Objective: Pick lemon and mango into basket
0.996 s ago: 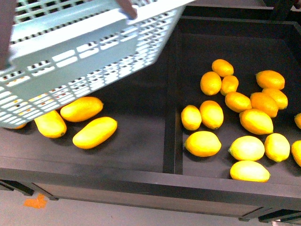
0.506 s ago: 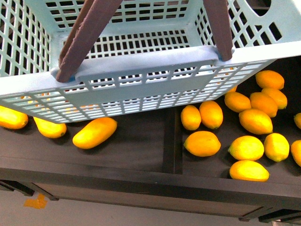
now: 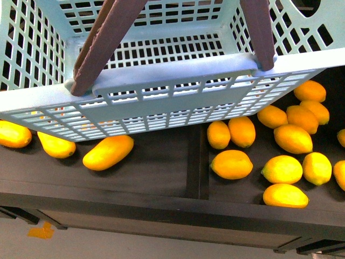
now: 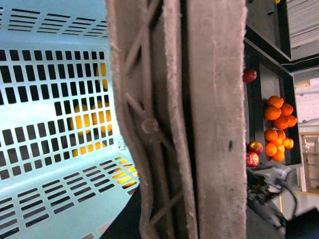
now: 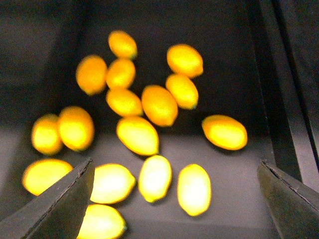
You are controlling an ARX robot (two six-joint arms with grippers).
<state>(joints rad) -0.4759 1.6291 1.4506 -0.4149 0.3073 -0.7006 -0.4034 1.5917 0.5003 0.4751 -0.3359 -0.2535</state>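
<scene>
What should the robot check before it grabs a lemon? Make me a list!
1. Right gripper open: ok, its fingers are spread wide.
2. Lemons under it: ok, many lie loose right below.
3. Clear look at them: not ok, the right wrist view is blurry.
4. Basket has room: ok, no fruit shows on the part of its floor in view.
5. Basket held firmly by its handle: ok, it hangs from the left gripper.
6. Mango easy to find later: ok, one lies in plain view with nothing on it.
</scene>
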